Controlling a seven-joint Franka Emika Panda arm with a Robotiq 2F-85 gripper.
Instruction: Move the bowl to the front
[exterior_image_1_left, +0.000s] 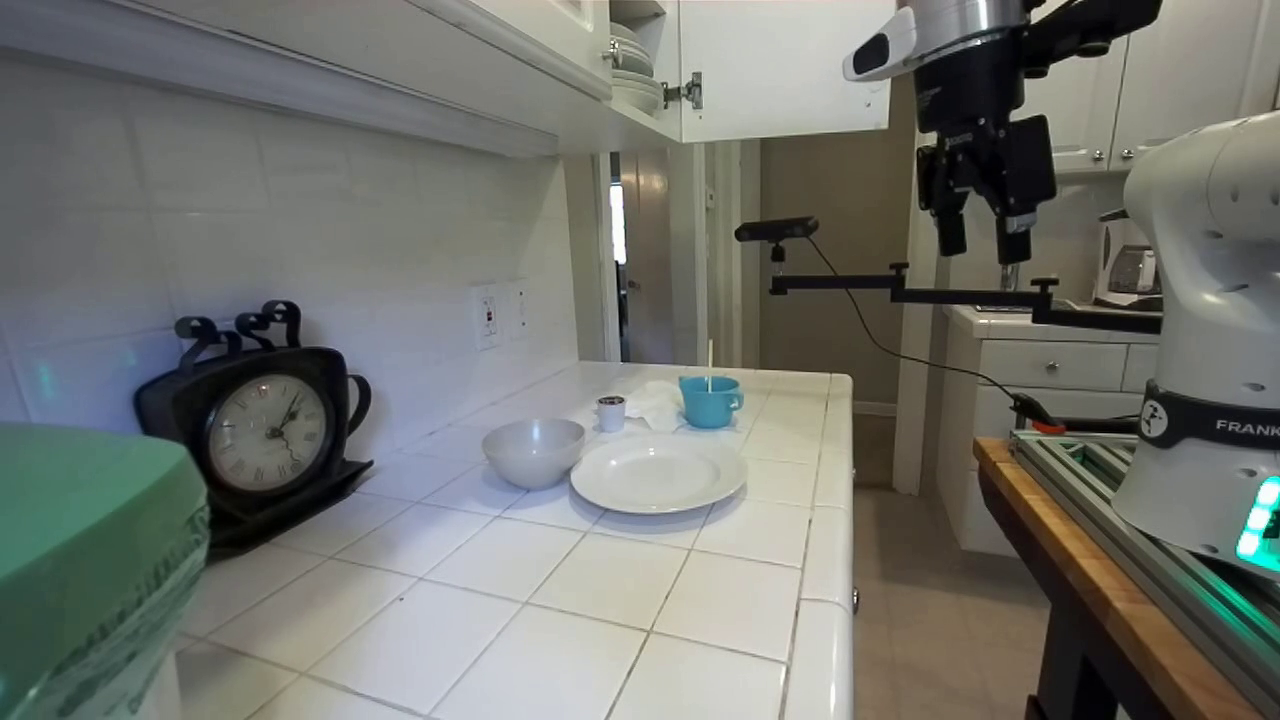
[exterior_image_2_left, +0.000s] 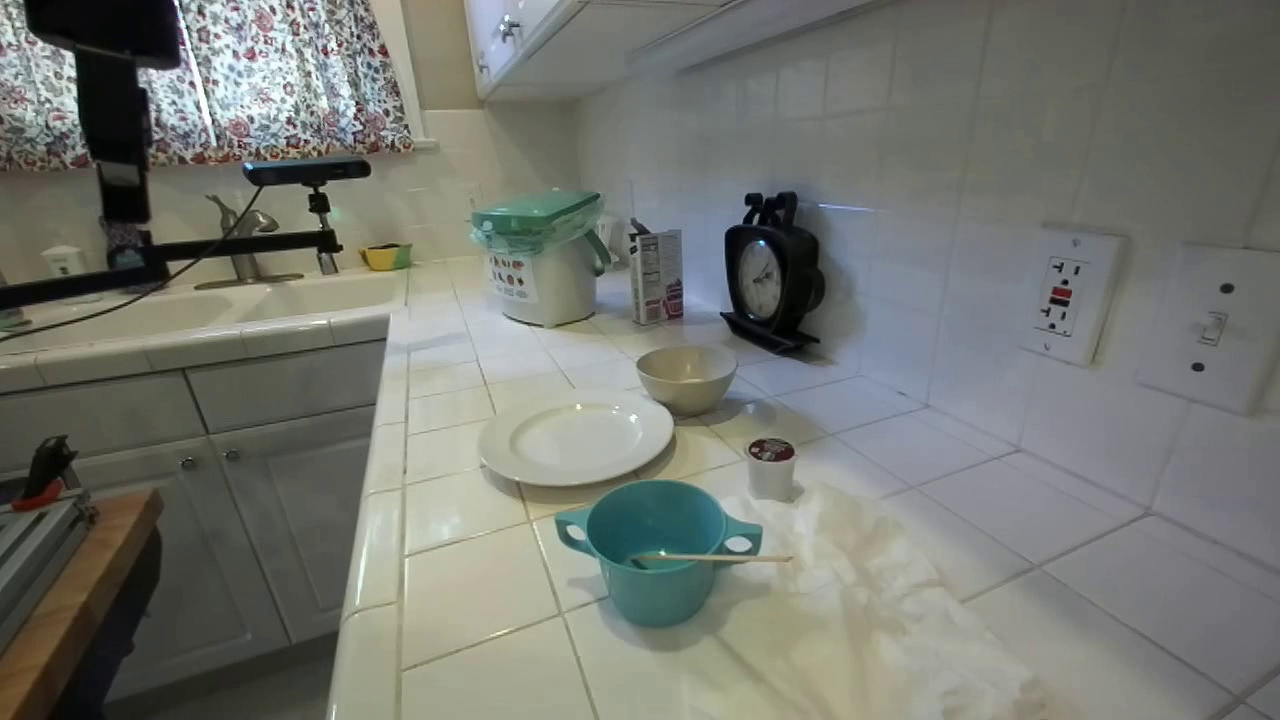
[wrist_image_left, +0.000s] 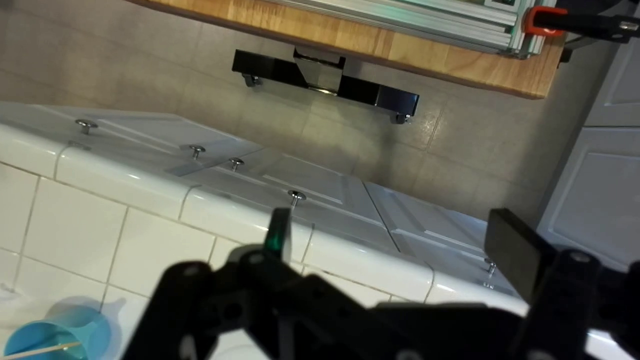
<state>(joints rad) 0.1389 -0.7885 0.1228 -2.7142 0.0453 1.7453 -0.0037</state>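
Note:
The pale grey bowl (exterior_image_1_left: 535, 453) stands upright on the white tiled counter; it also shows in an exterior view (exterior_image_2_left: 687, 380). It sits right beside the white plate (exterior_image_1_left: 660, 500), on the wall side; I cannot tell whether they touch. The bowl is out of sight in the wrist view. My gripper (exterior_image_1_left: 983, 243) is open and empty, high in the air off the counter's open edge and far from the bowl. In the wrist view the gripper (wrist_image_left: 395, 240) has its fingers wide apart, with counter edge and cabinet fronts behind them.
A blue cup (exterior_image_2_left: 655, 590) with a stick, a small white pod (exterior_image_2_left: 771, 475) and crumpled paper (exterior_image_2_left: 880, 600) lie near the plate. A black clock (exterior_image_1_left: 270, 430) and green-lidded bin (exterior_image_2_left: 540, 260) stand on the counter. An open cabinet door (exterior_image_1_left: 785, 70) hangs above. A camera arm (exterior_image_1_left: 960, 296) juts out.

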